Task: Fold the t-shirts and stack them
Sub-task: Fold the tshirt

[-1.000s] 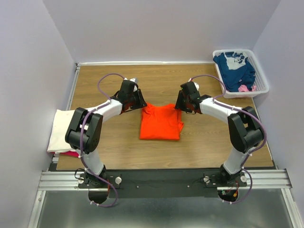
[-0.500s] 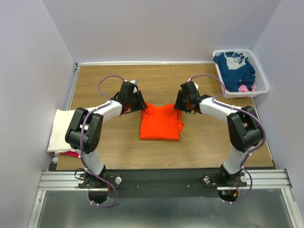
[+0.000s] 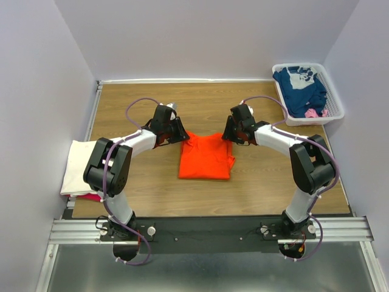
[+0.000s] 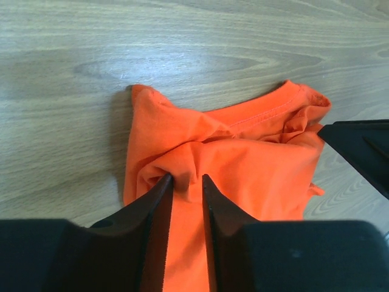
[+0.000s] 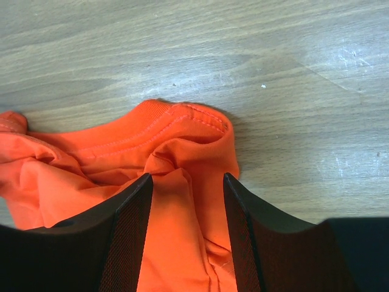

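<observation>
A bright orange t-shirt lies folded in a rough rectangle at the table's middle. My left gripper is down at its far left corner. In the left wrist view its jaws stand narrow, still open around a raised ridge of the orange cloth. At the far right corner, by the collar, sits my right gripper. Its jaws are wide apart and straddle a loose fold of the orange shirt. A cream-white t-shirt lies folded at the left edge on a magenta one.
A white slotted basket at the far right corner holds a navy t-shirt with white print and a bit of pink cloth. Grey walls close in the table on three sides.
Both wrists have barely moved at the shirt's far edge. The orange shirt has kept its shape and place.
</observation>
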Robot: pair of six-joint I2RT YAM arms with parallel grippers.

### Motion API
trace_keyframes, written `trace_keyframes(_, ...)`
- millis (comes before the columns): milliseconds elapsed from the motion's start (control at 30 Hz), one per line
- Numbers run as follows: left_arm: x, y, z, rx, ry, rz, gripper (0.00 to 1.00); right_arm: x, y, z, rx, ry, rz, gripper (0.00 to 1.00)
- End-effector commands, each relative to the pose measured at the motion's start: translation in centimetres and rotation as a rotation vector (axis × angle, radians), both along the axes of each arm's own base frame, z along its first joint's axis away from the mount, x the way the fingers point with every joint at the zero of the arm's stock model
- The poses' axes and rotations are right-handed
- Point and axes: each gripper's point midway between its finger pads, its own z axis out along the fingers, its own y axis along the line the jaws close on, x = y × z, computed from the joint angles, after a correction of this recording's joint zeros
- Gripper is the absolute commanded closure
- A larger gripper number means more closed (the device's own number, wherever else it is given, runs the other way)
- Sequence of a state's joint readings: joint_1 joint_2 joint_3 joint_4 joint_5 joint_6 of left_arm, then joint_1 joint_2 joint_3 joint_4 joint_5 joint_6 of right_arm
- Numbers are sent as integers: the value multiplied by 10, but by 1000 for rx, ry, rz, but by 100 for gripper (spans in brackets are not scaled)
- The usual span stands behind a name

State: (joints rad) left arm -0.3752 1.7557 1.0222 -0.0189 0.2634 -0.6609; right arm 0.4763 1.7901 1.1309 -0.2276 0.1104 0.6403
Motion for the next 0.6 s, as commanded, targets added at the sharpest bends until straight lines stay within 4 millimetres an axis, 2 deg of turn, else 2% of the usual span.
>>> trace_keyframes(0,4,-6,0,-33,-9,-19,69,11,8,8,44,-20,-7,43)
trace_keyframes(133,5,-8,2,-39,-16,-22,78,9,11,8,62,-9,1,49)
trace_keyframes(233,5,-9,0,-41,-12,-26,85,7,13,6,72,1,4,49)
trace_keyframes(300,4,-9,0,-44,-11,-29,91,6,15,5,87,8,4,53)
trace_keyframes(400,5,-9,3,-47,-20,-28,93,3,19,3,109,21,11,53)
trace_keyframes(567,6,-10,4,-48,-24,-33,100,4,20,0,113,23,1,62)
